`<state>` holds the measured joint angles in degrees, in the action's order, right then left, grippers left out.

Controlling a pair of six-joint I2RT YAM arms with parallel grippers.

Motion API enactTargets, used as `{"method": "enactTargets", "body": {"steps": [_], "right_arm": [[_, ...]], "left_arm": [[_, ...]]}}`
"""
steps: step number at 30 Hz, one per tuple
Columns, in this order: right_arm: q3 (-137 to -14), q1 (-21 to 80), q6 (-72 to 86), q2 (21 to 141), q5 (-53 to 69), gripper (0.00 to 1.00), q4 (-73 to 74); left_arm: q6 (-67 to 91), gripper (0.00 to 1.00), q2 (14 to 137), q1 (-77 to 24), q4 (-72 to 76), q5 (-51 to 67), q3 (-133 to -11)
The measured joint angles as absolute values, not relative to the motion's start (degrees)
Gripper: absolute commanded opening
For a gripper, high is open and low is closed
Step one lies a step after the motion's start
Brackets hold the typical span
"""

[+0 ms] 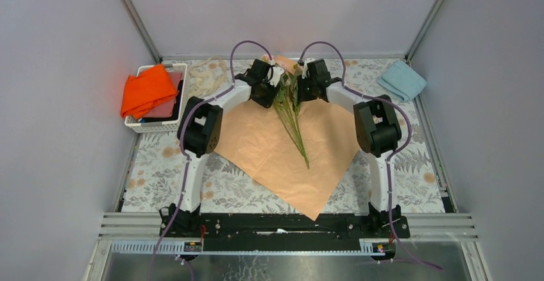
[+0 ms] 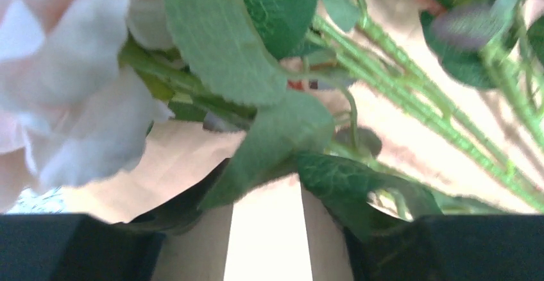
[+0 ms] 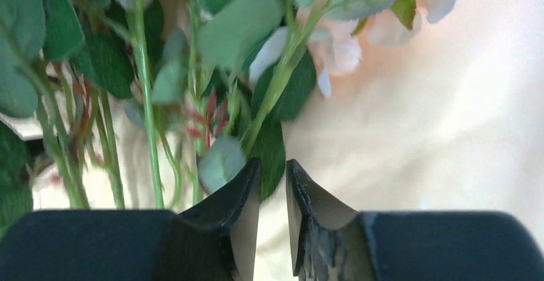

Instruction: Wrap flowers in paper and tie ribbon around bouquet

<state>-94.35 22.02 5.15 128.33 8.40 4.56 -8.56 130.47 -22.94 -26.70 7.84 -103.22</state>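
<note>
Left tool [image 2: 266, 229] spread; right tool [image 3: 272, 178] nearly closed, grip unclear; flowers [image 1: 290, 117] pale pink, green-stemmed.

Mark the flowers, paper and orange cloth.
flowers [image 1: 290, 124], top view, mid stems.
paper [image 1: 321, 159], top view, bare peach face.
orange cloth [image 1: 147, 90], top view, centre of the fold.

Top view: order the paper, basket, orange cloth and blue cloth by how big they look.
Largest: paper, by far.
Next: basket and orange cloth, about alike.
Smallest: blue cloth.
</note>
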Motion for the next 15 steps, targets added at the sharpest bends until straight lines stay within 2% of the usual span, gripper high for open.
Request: {"method": "enactTargets", "body": {"steps": [3,7,10,15], "right_arm": [[-91.2,21.5,3.4,122.3,5.8,0.40,9.3],[-86.5,18.3,2.7,109.9,4.0,0.59,14.6],[-82.5,12.2,3.5,101.3,4.4,0.71,16.1],[-79.0,-1.7,3.9,97.8,10.1,0.77,17.3]], "left_arm": [[-10.6,0.67,127.1,-22.8,-26.6,7.3,-99.4],[-15.0,0.82,119.7,-22.7,-27.9,7.6,-94.5],[-19.8,0.86,112.7,-22.7,-29.6,7.6,-91.1],[-30.3,0.92,99.6,-22.7,-33.8,7.4,-79.4]]}}
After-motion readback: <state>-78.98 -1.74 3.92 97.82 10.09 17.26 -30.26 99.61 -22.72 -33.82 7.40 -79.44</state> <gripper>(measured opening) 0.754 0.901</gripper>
